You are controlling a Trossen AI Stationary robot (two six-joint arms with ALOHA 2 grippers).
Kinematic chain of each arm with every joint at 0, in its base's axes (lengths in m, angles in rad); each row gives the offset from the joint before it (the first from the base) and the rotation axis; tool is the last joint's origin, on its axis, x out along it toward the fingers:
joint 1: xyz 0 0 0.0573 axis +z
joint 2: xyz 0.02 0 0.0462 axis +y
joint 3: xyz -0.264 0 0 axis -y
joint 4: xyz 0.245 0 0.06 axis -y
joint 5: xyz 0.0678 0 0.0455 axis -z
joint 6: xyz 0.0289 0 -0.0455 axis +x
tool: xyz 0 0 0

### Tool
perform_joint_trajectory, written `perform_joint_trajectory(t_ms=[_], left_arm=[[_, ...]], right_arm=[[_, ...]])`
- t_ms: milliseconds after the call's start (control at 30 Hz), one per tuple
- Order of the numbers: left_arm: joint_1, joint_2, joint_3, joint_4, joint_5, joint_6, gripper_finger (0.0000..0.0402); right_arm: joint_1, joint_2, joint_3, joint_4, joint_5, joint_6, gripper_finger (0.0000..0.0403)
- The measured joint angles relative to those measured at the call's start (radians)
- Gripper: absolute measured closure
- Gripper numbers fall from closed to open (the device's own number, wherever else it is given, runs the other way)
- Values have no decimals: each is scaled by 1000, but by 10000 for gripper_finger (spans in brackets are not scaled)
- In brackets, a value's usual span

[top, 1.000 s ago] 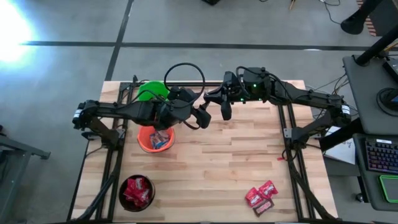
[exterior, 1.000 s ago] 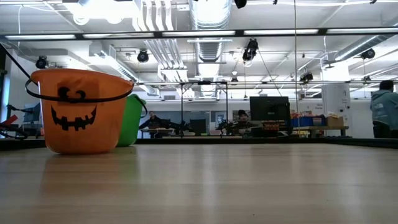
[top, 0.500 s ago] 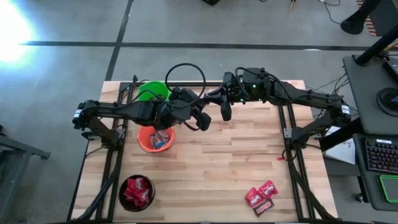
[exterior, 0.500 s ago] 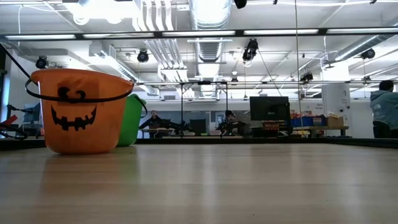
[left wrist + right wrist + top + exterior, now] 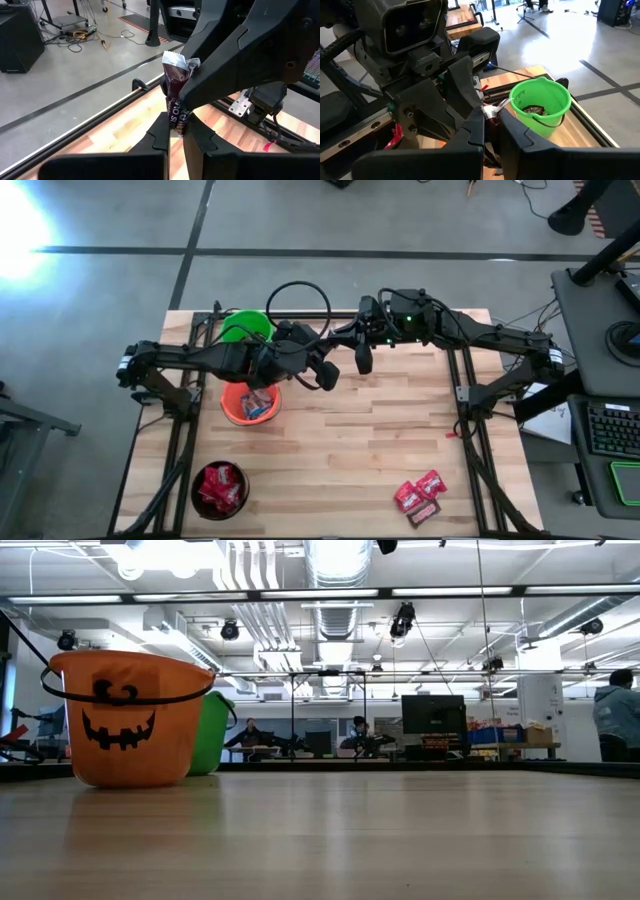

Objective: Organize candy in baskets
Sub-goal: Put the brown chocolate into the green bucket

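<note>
Left gripper and right gripper both clamp dark brown wrapped candy bar (mid-air), beside bright green plastic bucket.

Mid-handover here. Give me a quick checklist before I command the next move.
1. Brown candy gripped by left tool: ok.
2. Right tool also has the candy: ok.
3. Candy held off the table: ok.
4. Green bucket upright and open, dark candy inside: ok.
5. Orange bucket upright, untouched by the arms in the low view: ok.
6. All candy sorted: not ok, loose pieces remain near the table's right corner.
</note>
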Motion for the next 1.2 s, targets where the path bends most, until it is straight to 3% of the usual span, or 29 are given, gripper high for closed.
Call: perform_joint_trajectory(t_ms=[200, 400, 633, 867, 1200], left_arm=[[0, 0, 0, 0, 1, 0, 401], [1, 0, 0, -1, 0, 0, 401], [2, 0, 0, 0, -3, 0, 401], [5, -18, 0, -52, -26, 5, 401], [33, -83, 0, -148, -69, 9, 401]], right_arm=[[0, 0, 0, -3, 0, 0, 371], [1, 0, 0, -5, 1, 0, 289], [1, 0, 0, -15, 84, -4, 217], [1, 0, 0, -71, 158, -43, 203], [0, 0, 0, -112, 160, -45, 202]])
